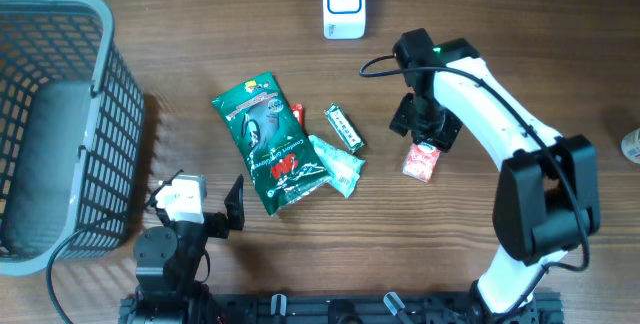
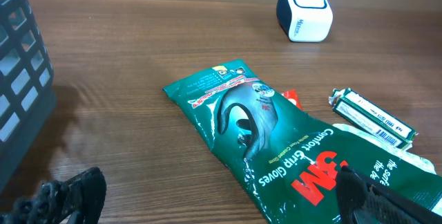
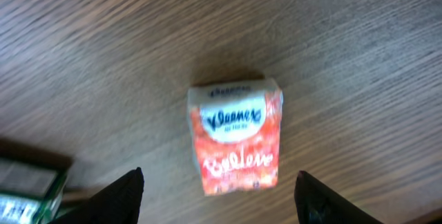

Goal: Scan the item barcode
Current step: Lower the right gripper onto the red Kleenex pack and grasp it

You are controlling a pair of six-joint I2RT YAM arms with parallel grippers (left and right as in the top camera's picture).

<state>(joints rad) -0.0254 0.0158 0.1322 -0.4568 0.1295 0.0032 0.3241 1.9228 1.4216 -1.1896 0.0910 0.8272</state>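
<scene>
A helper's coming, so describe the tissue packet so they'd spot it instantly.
Start at the white scanner box near the far edge, then drop to the right gripper. Beneath it lies a small red-and-white Kleenex packet, alone, unlike the green packets clustered mid-table.

Tissue pack (image 3: 235,137) reads "Kleenex"; green glove bag (image 2: 276,141) reads "3M Comfort Grip Gloves".

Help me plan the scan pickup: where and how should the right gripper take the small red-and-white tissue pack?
Pinch the small red-and-white tissue pack across its two long edges, mid-length, coming straight down. It lies flat and alone on the wooden table, bare wood beside both edges; the right gripper's open fingers flank them.
</scene>
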